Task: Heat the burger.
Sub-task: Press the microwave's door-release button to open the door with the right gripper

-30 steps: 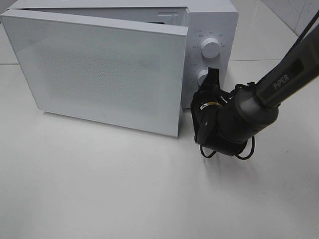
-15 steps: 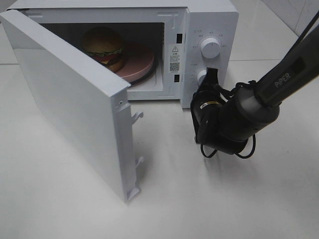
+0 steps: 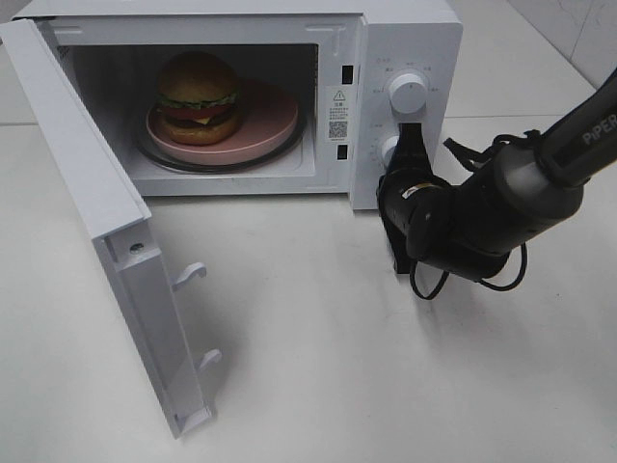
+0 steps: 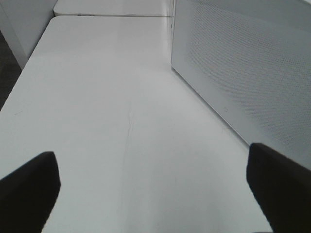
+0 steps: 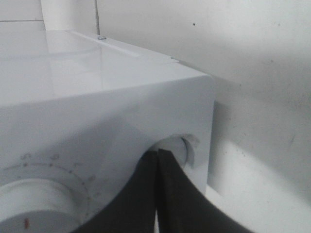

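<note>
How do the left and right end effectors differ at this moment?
The left end effector is open, jaws wide apart; the right end effector is shut, jaws pressed together. The left faces the table beside the microwave door; the right's tip sits at the microwave's lower knob. Both are dark, and neither holds anything.

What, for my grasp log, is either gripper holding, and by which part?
Nothing. The left gripper is open and empty; the right gripper is shut at the lower knob.

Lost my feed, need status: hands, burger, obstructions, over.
Left hand open, beside door. Right hand shut, at lower knob. Burger on plate inside microwave; door wide open.
</note>
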Available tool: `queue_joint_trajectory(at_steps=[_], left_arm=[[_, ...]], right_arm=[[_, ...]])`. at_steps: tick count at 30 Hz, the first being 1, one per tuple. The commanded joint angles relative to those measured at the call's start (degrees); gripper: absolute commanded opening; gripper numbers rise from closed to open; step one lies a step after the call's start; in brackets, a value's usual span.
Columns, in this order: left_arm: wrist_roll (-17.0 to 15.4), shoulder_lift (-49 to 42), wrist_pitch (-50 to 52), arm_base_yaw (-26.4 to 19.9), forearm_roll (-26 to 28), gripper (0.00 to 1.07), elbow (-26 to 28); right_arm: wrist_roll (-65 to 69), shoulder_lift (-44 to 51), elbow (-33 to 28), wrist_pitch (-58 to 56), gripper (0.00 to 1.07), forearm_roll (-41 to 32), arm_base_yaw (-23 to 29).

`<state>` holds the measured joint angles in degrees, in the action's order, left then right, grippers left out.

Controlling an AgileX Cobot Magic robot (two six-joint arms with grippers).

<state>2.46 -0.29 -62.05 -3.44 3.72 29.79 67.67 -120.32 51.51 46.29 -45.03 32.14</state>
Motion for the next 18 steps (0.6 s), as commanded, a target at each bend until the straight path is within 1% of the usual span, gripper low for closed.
queue_joint_trajectory(at_steps=[1,7,9,10,11,12,13,15,17,18], left_arm=[[0.0,-1.1,0.8,0.0,0.4,0.98,-0.2],[0.0,-1.1,0.8,0.0,0.4,0.98,-0.2],[0.0,-1.1,0.8,0.0,0.4,0.98,-0.2],[0.0,-1.1,0.8,0.0,0.4,0.98,-0.2],[0.0,-1.1,0.8,0.0,0.4,0.98,-0.2],[0.0,-1.1,0.8,0.0,0.4,0.98,-0.2],[0.0,-1.1,0.8,0.0,0.4,0.98,-0.2],[0.0,-1.1,0.8,0.0,0.4,0.98,-0.2],[0.0,-1.1,0.8,0.0,0.4,0.98,-0.2],[0.0,-1.1,0.8,0.0,0.4,0.98,-0.2]], right_arm=[[-4.6,3.2,0.3,1.1,0.0,2.2,-0.1],[-10.4,5.1,-1.2,-3.0,0.0,-0.5,-0.1],[-15.9,7.2,-2.6,-5.0,0.0,-2.3,-0.1],[-15.9,7.2,-2.6,-5.0,0.0,-2.3,-0.1],[-20.2,8.5,-2.8,-7.6,0.0,-3.8,-0.1],[-20.2,8.5,-2.8,-7.6,0.0,-3.8,-0.1],[-25.0,9.8,-2.8,-11.0,0.0,-5.5,-0.1],[-27.7,10.3,-2.8,-12.5,0.0,-5.7,-0.1],[-34.5,12.0,-2.9,-16.7,0.0,-6.8,-0.1],[-34.5,12.0,-2.9,-16.7,0.0,-6.8,-0.1]])
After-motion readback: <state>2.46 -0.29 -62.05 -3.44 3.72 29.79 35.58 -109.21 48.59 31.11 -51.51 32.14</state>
